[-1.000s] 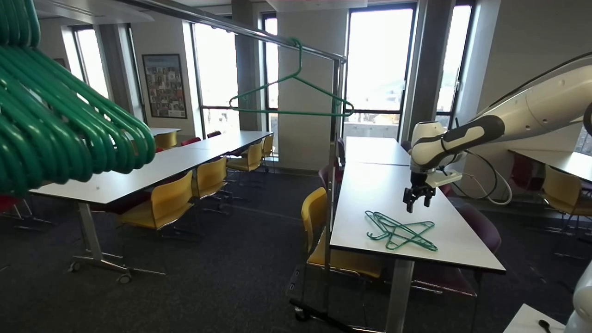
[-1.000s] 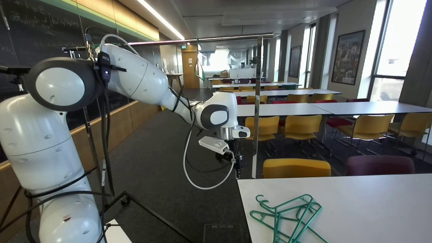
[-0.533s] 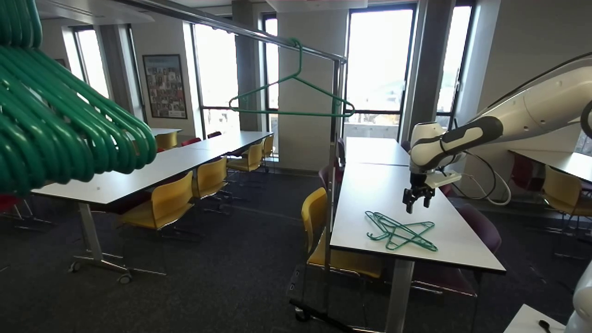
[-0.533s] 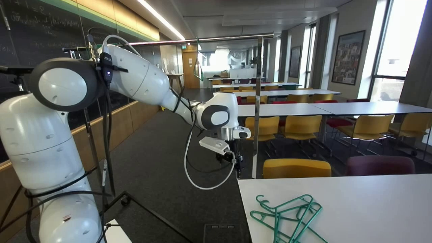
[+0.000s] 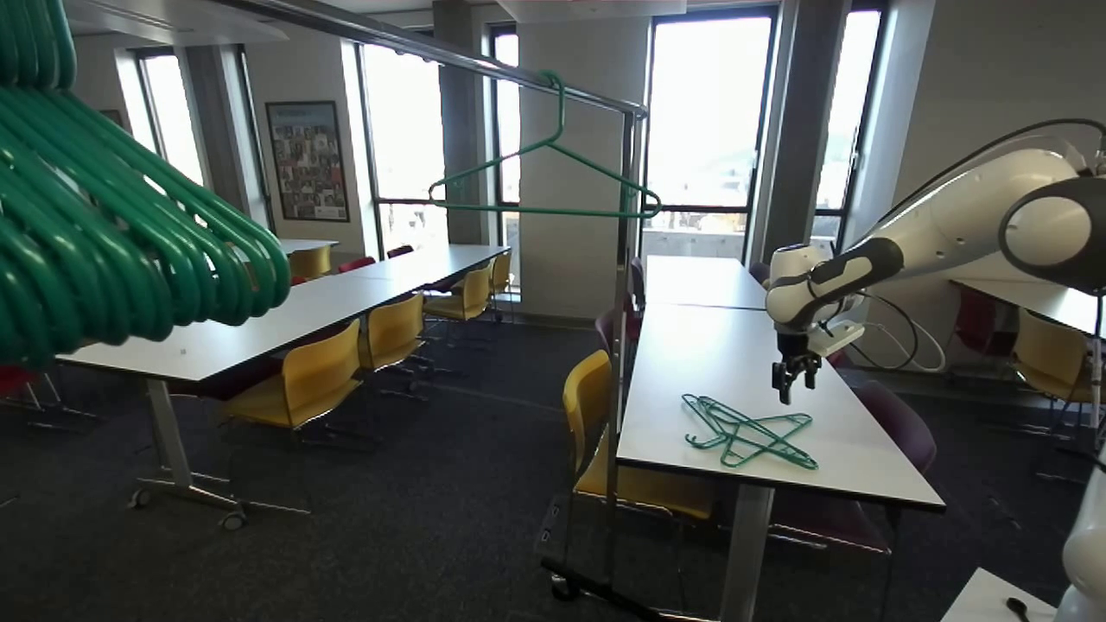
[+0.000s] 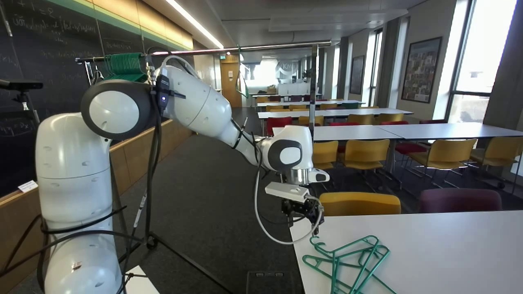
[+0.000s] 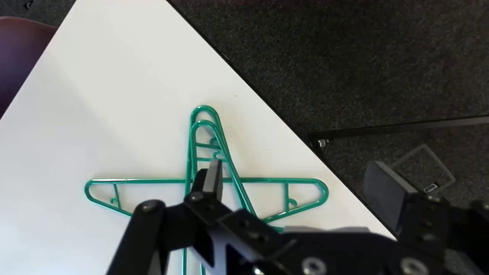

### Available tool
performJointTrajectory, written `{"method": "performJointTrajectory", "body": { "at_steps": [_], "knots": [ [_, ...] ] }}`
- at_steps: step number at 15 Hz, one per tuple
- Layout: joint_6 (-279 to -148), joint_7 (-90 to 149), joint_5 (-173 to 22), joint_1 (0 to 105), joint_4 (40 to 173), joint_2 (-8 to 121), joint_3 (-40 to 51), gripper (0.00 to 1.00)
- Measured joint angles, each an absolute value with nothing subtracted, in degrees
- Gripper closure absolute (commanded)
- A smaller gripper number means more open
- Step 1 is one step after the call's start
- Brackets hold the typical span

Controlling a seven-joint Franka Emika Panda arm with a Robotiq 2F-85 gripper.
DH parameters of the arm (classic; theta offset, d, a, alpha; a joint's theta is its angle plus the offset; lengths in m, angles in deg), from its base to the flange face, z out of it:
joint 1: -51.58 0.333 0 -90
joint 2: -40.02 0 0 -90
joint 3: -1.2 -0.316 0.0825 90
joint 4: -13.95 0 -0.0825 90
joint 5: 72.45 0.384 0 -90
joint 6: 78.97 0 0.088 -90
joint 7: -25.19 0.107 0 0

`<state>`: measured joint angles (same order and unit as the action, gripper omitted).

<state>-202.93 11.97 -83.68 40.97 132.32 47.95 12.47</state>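
The hand stands wide and empty above the white worktop; in an exterior view, crossed green plastic hangers lie between seven and eight o'clock from it. In the wrist view, one's long bar runs nine-to-three o'clock.

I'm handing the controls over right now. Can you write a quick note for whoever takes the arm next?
End effector: open, holding nothing, raised near the loose hangers.
Where things are: the loose hangers lie overlapping on the table. A lone hanger and a bunch of hangers hang from the rail.
Done: the end effector is by the pile with its jaws apart; nothing is gripped.
Left: all the loose hangers; none is lifted yet.
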Motion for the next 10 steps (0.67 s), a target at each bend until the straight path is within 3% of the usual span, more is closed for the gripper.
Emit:
{"method": "performJointTrajectory", "body": {
  "at_steps": [10],
  "knots": [
    [-197.82, -10.29, -68.03, 35.21, 121.81, 59.3, 9.95, 0.0]
  ]
}}
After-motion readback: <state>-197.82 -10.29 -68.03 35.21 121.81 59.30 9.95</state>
